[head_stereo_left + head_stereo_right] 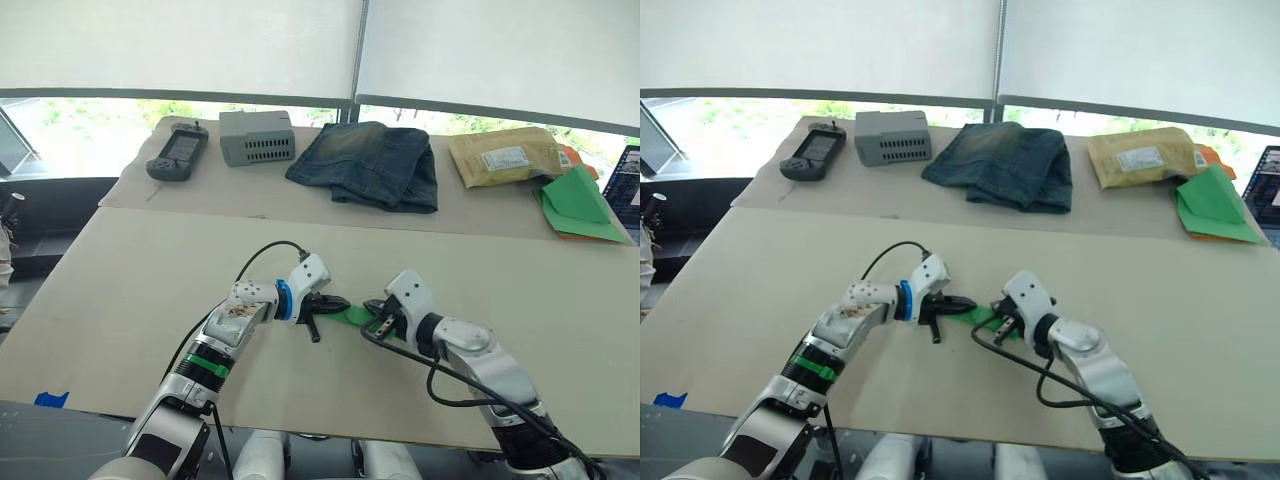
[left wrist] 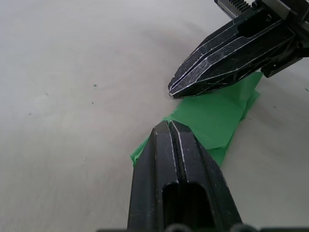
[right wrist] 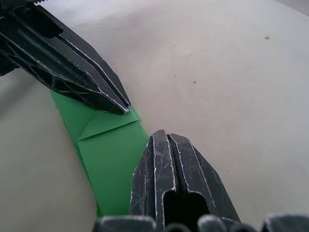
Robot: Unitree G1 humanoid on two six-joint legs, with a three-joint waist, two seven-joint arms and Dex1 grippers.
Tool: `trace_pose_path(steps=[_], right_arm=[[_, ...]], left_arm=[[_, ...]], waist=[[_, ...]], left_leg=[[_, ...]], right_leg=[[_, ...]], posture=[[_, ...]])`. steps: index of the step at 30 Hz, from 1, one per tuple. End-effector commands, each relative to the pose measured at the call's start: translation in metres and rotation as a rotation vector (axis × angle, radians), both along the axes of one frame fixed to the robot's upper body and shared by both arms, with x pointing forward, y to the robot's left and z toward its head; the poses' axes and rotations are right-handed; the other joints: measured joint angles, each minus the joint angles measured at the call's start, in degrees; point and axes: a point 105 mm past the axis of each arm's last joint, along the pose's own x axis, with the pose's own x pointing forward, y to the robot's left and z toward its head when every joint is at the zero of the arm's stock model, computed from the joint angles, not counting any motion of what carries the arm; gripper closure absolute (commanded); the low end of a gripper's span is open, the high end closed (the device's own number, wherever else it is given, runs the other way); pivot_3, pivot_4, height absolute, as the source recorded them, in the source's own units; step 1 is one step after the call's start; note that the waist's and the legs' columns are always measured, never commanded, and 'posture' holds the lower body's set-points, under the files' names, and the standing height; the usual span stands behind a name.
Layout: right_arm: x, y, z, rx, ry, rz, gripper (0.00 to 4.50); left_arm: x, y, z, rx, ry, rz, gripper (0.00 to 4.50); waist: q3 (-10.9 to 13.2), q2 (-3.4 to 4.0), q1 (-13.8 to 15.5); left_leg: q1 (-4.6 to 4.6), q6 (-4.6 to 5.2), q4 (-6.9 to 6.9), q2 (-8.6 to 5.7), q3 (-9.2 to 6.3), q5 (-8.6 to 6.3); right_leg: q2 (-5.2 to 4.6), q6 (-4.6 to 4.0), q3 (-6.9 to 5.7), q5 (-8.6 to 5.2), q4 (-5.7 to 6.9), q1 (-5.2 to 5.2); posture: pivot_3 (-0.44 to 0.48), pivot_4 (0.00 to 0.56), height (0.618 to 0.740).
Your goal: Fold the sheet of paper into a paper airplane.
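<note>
The sheet of paper is bright green and lies flat on the table between my two grippers, folded into a narrow layered wedge with a triangular flap. My left gripper is shut, its tip resting on one end of the paper. My right gripper is also shut, with its tip over the other end of the green strip. The two tips point at each other, a short gap apart, above the paper.
Along the far side of the table lie a black handheld controller, a grey box, folded jeans, a padded envelope and a green paper heap with an orange sheet. Blue tape marks the near left edge.
</note>
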Motion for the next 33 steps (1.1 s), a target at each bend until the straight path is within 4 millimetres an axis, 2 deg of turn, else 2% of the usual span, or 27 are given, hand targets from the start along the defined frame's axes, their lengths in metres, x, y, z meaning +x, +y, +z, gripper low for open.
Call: trace_pose_path(steps=[1, 7, 11, 15, 18, 22, 24, 29, 31, 33], right_arm=[[-0.004, 0.008, 0.008, 0.027, -0.04, 0.004, 4.48], [-0.014, 0.007, -0.002, 0.017, -0.042, -0.009, 4.48], [-0.018, -0.019, -0.016, -0.015, -0.019, -0.116, 4.48], [-0.026, -0.055, -0.022, -0.029, -0.009, -0.199, 4.48], [-0.038, -0.061, -0.024, -0.03, 0.016, -0.18, 4.48], [-0.043, -0.062, -0.024, -0.029, 0.021, -0.168, 4.48], [-0.04, -0.06, -0.016, -0.019, -0.016, -0.156, 4.48], [-0.029, -0.053, 0.019, 0.01, -0.153, -0.09, 4.48], [-0.028, -0.049, 0.032, 0.013, -0.196, -0.044, 4.48], [-0.028, -0.041, 0.045, 0.014, -0.224, 0.032, 4.48]], left_arm=[[-0.013, 0.002, -0.031, 0.087, 0.099, -0.015, 4.5], [-0.014, 0.001, -0.032, 0.094, 0.1, -0.027, 4.5], [-0.015, 0.001, -0.034, 0.1, 0.102, -0.039, 4.5], [-0.014, 0.002, -0.035, 0.109, 0.101, -0.042, 4.5], [-0.013, 0.003, -0.036, 0.118, 0.097, -0.047, 4.5], [-0.011, 0.003, -0.035, 0.121, 0.095, -0.053, 4.5], [-0.01, 0.004, -0.034, 0.121, 0.095, -0.054, 4.5], [-0.01, 0.004, -0.03, 0.095, 0.099, -0.047, 4.5], [-0.007, 0.004, -0.02, 0.052, 0.087, -0.035, 4.5], [0.001, 0.004, 0.01, -0.077, 0.092, 0.007, 4.5]], waist=[[0.0, 0.0, 0.0], [0.0, 0.0, 0.0], [-0.2, -0.04, 0.1], [-0.3, -0.07, 0.3], [-0.5, -0.14, 0.3], [-0.6, -0.11, 0.2], [-0.6, -0.11, 0.3], [-0.6, -0.08, 0.2], [-0.6, -0.08, 0.1], [-0.5, -0.08, -0.1]], left_leg=[[0.0, 0.0, 0.0, 0.0, 0.0, 0.0], [0.0, 0.0, 0.0, 0.0, -0.01, 0.0], [0.01, 0.01, -0.01, 0.0, -0.01, -0.02], [0.03, 0.02, -0.02, 0.04, -0.01, -0.03], [0.03, 0.04, -0.02, 0.04, -0.02, -0.04], [0.08, 0.05, -0.06, 0.08, -0.02, -0.05], [0.08, 0.05, -0.06, 0.08, -0.02, -0.05], [0.03, 0.06, -0.07, 0.07, -0.02, -0.06], [0.04, 0.06, -0.07, 0.08, -0.02, -0.06], [0.01, 0.06, -0.07, 0.08, -0.02, -0.06]], right_leg=[[0.0, 0.0, 0.0, -0.01, 0.0, 0.0], [-0.01, 0.03, -0.02, -0.03, -0.02, 0.01], [-0.01, 0.04, -0.02, -0.06, -0.03, 0.03], [-0.06, 0.07, -0.03, -0.1, -0.09, 0.09], [-0.1, 0.1, -0.03, -0.14, -0.11, 0.12], [-0.07, 0.03, -0.03, -0.23, -0.1, 0.13], [-0.07, -0.04, -0.03, -0.28, -0.1, 0.13], [-0.08, 0.02, -0.03, -0.25, -0.1, 0.09], [-0.07, 0.03, -0.02, -0.25, -0.1, 0.09], [-0.07, 0.03, -0.02, -0.25, -0.1, 0.05]], posture=[[0.0, 0.15, 0.74], [0.0, 0.15, 0.74], [0.0, 0.15, 0.74], [0.0, 0.15, 0.74], [0.0, 0.15, 0.74], [0.0, 0.15, 0.74], [0.0, 0.15, 0.74], [0.0, 0.15, 0.74], [0.0, 0.15, 0.74], [0.0, 0.15, 0.74]])
